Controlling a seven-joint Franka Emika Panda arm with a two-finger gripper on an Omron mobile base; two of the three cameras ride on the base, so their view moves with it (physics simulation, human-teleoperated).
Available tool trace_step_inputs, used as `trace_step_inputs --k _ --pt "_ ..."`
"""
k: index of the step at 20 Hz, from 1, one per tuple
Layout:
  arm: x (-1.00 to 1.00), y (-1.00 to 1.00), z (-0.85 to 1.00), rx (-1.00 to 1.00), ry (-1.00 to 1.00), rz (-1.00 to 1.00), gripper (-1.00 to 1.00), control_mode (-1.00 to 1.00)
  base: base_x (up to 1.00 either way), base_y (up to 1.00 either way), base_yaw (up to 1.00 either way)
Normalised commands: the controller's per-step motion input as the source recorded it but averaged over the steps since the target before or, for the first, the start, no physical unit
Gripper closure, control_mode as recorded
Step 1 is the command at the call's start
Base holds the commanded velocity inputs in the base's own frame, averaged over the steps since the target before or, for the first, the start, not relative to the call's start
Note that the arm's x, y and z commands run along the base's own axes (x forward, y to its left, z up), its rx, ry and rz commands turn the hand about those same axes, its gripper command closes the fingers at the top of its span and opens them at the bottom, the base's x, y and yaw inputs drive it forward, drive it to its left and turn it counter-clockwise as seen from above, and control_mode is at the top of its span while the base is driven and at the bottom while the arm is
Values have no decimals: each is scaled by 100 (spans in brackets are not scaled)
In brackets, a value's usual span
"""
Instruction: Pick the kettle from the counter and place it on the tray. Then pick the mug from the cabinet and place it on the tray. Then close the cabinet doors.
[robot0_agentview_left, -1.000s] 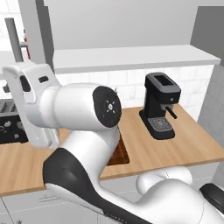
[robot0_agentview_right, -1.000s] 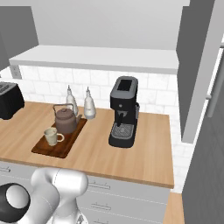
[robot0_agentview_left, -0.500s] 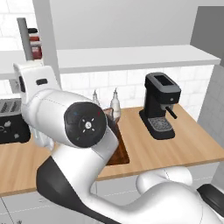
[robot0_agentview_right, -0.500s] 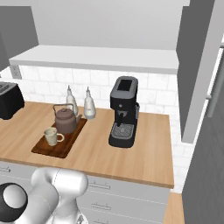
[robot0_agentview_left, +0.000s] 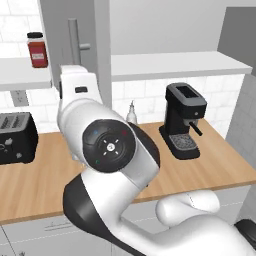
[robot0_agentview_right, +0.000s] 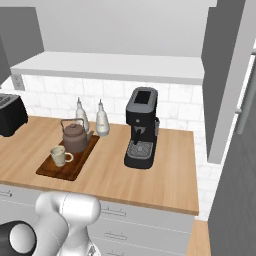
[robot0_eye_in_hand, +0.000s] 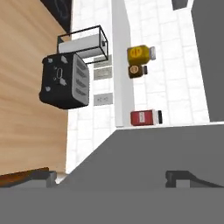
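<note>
- Black toaster (robot0_agentview_right: 11, 115) at 9 o'clock on the counter (robot0_agentview_right: 165, 175).
- Mug (robot0_agentview_right: 59, 156) and kettle (robot0_agentview_right: 75, 138) on the tray (robot0_agentview_right: 75, 165), mug at the kettle's 7 o'clock (two white bottles (robot0_agentview_right: 102, 120) behind).
- Coffee machine (robot0_agentview_right: 141, 129) at the tray's 3 o'clock.
- Cabinet door (robot0_agentview_left: 75, 37) swung open beside the red jar (robot0_agentview_left: 37, 50).
- Gripper (robot0_eye_in_hand: 111, 177) close to a grey panel; finger spread impossible to tell.

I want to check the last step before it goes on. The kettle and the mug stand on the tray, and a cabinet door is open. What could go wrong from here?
1. The red jar stands near the shelf edge beside the open cabinet door; a swinging door or the arm might knock it.
2. The arm sits close to that door, so it could bump the panel rather than push it cleanly.
3. The kettle and mug on the tray lie under the arm's path.
</note>
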Motion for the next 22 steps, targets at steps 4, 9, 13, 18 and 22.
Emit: trace_step_inputs --k 4,9,13,18,22 --pt "30 -79 0 0 0 -25 -100 -100 0 0 0" --pt "38 -77 0 0 2 -24 -100 -100 0 0 0" --pt "48 -72 0 0 5 -22 -100 -100 0 0 0" --pt "61 -66 0 0 7 -15 -100 -100 0 0 0" --pt "70 -59 0 0 13 -12 -100 -100 0 0 0"
